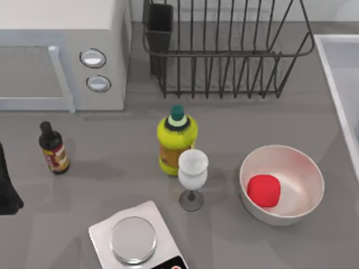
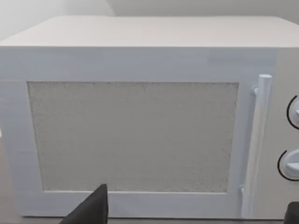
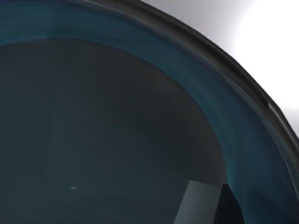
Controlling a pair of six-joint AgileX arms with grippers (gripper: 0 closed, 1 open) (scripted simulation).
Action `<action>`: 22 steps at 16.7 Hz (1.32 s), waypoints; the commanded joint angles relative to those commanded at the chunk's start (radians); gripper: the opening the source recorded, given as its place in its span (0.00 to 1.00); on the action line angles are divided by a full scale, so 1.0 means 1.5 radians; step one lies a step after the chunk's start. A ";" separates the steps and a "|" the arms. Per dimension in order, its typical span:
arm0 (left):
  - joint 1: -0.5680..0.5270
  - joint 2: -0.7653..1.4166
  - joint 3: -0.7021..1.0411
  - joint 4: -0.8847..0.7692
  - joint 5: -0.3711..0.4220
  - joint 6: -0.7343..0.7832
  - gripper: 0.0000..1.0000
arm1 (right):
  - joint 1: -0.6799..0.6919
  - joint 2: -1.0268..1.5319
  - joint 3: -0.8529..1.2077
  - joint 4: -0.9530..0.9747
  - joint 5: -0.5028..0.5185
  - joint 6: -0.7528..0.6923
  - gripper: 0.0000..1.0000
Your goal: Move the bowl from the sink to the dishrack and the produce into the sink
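Looking down on the bench (image 1: 235, 123) from nearest to farthest, I start with the white scale (image 1: 134, 238) at the front edge, its round steel pan facing up. Just behind it stands a clear stemmed glass (image 1: 192, 178), and touching or nearly touching it from behind is a yellow bottle (image 1: 176, 141) with a green cap. To their right sits the white bowl (image 1: 283, 184), upright, with the produce (image 1: 263, 190) lying inside it toward its left wall. Over on the left side a small dark bottle (image 1: 53, 148) with a red label stands alone, and a black part of my left arm (image 1: 8, 188) cuts in at the left edge beside it.

Farther back, the white microwave (image 1: 61, 53) fills the far left corner, door shut, two round knobs on its right panel. My left wrist camera faces that door squarely, with a dark fingertip (image 2: 91, 210) of the left pincer low in the picture; whether that pincer is spread or closed I cannot tell.

The dishrack (image 1: 224, 50) stands at the far middle, its utensil cup at the left corner. The sink (image 1: 339, 73) runs along the right edge.

My right wrist camera sits very close to something round (image 3: 117, 130), looking into its dark teal inside; the right pincer's state I cannot tell.
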 joint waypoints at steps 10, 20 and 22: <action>0.000 0.000 0.000 0.000 0.000 0.000 1.00 | -0.002 -0.013 -0.006 -0.005 -0.001 -0.002 0.00; 0.000 0.000 0.000 0.000 0.000 0.000 1.00 | -0.144 -0.429 -0.205 -0.215 -0.017 -0.148 0.00; 0.000 0.000 0.000 0.000 0.000 0.000 1.00 | -0.182 -0.542 -0.258 -0.273 -0.021 -0.188 0.00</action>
